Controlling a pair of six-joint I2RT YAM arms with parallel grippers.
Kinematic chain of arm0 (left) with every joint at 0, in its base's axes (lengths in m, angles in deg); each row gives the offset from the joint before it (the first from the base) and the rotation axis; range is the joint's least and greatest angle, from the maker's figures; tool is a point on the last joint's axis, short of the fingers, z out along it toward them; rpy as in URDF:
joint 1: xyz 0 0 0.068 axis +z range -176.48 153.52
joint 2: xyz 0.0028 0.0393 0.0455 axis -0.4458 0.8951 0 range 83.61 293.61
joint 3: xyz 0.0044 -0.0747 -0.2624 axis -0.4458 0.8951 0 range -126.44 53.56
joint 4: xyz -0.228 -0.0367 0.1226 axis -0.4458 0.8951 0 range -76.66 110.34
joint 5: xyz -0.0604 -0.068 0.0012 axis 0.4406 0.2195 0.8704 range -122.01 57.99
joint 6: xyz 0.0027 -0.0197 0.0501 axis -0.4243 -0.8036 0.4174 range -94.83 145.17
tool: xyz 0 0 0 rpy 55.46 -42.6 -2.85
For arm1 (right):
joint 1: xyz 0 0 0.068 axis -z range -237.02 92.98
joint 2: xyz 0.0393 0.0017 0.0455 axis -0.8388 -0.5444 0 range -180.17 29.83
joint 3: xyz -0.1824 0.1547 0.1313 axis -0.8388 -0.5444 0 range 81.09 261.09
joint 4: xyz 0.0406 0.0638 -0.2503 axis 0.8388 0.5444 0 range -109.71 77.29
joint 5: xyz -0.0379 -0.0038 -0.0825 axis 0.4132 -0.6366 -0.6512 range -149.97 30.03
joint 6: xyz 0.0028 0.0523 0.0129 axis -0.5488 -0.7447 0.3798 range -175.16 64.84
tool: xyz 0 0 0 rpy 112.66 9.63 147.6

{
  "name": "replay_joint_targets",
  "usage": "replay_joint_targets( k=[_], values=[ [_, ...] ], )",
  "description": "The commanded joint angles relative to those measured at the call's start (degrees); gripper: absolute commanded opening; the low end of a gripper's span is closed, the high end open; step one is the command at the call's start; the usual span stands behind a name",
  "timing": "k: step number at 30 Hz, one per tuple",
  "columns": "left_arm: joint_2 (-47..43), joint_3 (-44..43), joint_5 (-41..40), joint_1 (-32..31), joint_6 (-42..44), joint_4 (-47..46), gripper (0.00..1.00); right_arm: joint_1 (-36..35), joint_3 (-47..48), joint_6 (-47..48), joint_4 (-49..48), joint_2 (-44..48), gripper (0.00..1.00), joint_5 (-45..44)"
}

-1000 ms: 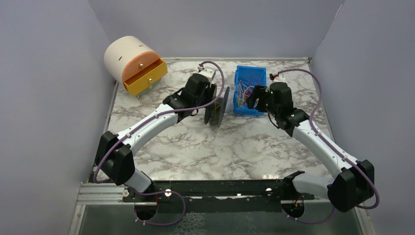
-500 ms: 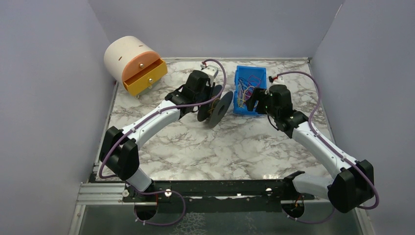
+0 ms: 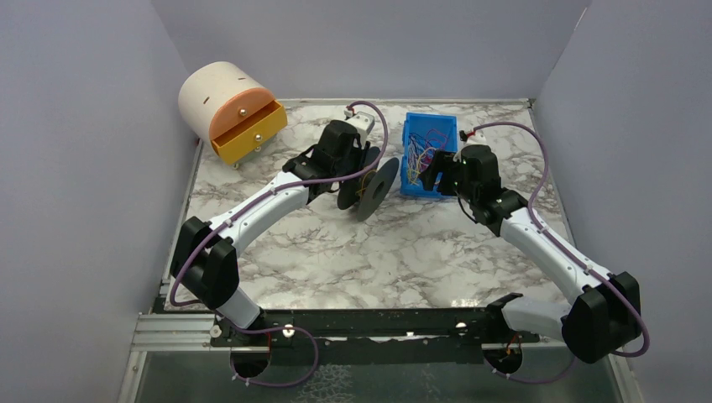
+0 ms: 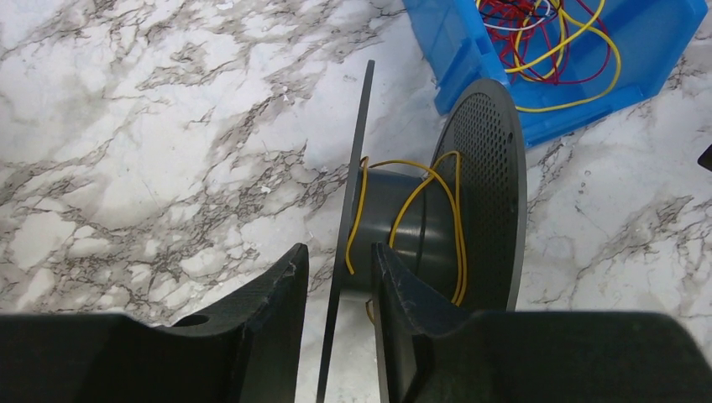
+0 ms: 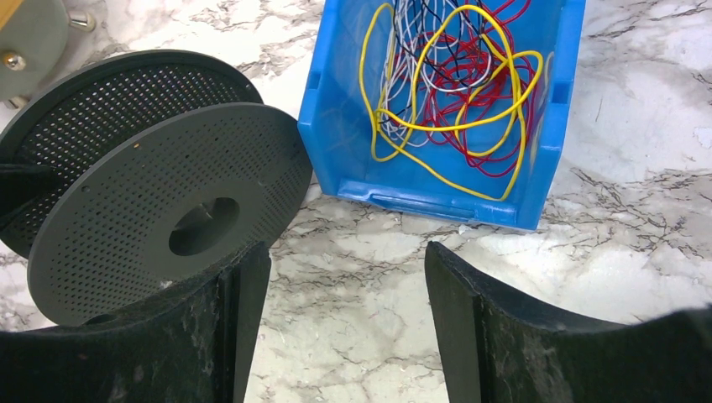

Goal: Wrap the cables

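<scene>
Toward the far edge of the marble worktop, a little right of the middle, sits a blue bin. It holds the cables, a loose tangle of yellow, red, white and dark loops. Just beside the bin's near left corner a dark grey perforated spool stands on edge, tilted, with its hollow hub facing the right arm. One yellow cable is slung in a few slack turns around the hub, between the two discs. The left arm's fingers sit on either side of the spool's thin nearer disc. A sliver of gap shows on each side of it, and from here I cannot tell whether they actually pinch it. The right arm's fingers are spread wide with nothing between them, poised over bare worktop just short of the bin's near end, the spool off to their left. In the far left corner stands a round cream drawer unit with an orange face, its yellow drawer pulled out.
</scene>
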Motion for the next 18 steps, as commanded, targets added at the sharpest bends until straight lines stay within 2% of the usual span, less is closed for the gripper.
replay_joint_targets(
  k=[1, 13, 18],
  values=[
    [-1.2, 0.2, 1.8, -0.1, 0.2, -1.7, 0.40, -0.2, 0.6, 0.2, -1.2, -0.3, 0.73, 0.3],
    [-9.8, 0.8, 0.9, -0.1, -0.8, 0.7, 0.69, -0.2, 5.3, 0.6, -0.3, -6.2, 0.73, -5.6],
    [-15.9, 3.1, 0.8, -0.1, -1.1, 2.7, 0.72, -0.2, 7.5, 1.2, 0.0, -9.8, 0.72, -8.3]
  ],
)
